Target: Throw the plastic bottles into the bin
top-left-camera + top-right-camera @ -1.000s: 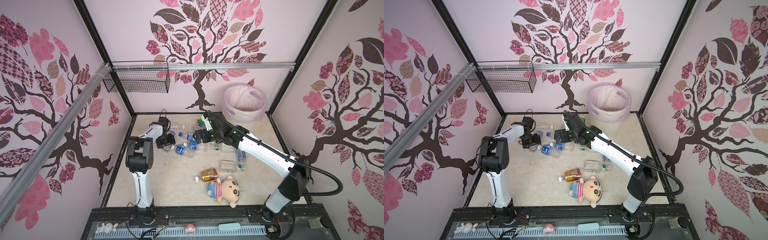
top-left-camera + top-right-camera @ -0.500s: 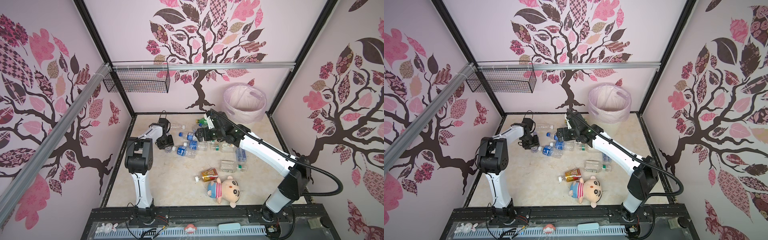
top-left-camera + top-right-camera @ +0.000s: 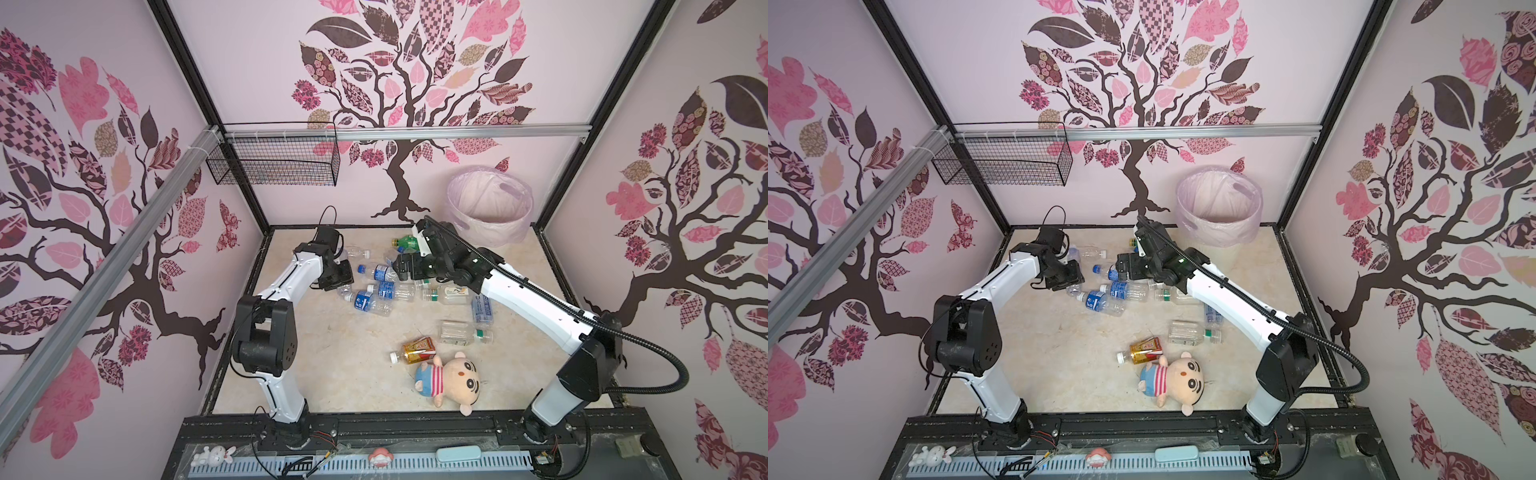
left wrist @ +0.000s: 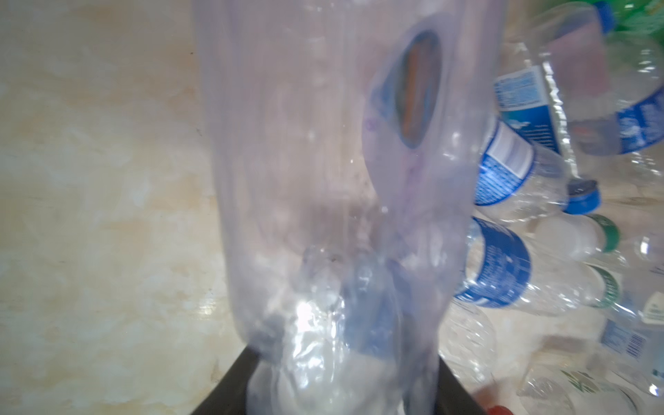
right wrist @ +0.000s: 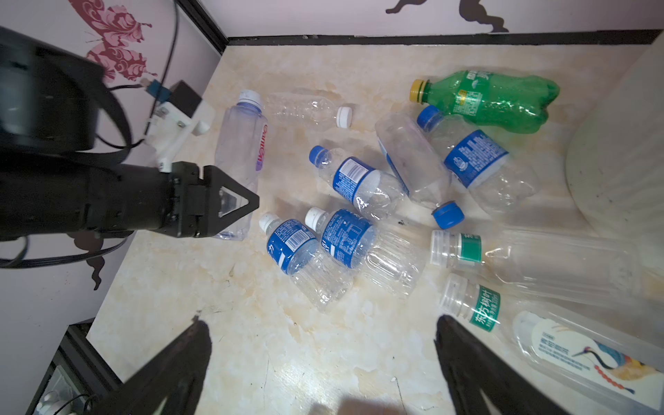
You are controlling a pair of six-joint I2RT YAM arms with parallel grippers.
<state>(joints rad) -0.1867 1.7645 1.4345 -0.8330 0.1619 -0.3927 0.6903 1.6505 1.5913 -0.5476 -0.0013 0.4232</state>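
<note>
Left fingers [image 5: 230,201]: pinching a clear bottle [image 5: 239,143] with a white cap and a pink-lettered label. In the left wrist view the bottle fills the gap between the two dark fingers, with its wall against each of them, and the picture is blurred. In the right wrist view one finger covers the half of the bottle away from the cap. The bottle hangs above the desk [image 3: 332,365]. It is near the left wall, towards the back.

Right fingers [image 5: 467,359]: spread wide, hanging over bare desk with nothing between them. Two blue-labelled bottles [image 5: 298,251] with white caps lie side by side just beyond the tips. A clear bottle with a green label [image 5: 481,309] lies just beside one fingertip; contact cannot be told.

More bottles lie flat past these, among them a green bottle [image 5: 496,97] with a yellow cap.

Bin [image 3: 486,232]: upright in the far right corner of the desk, bag-lined, well apart from both sets of fingers.

An amber bottle [image 3: 417,349] lies at the near side, touching a doll [image 3: 451,376].
</note>
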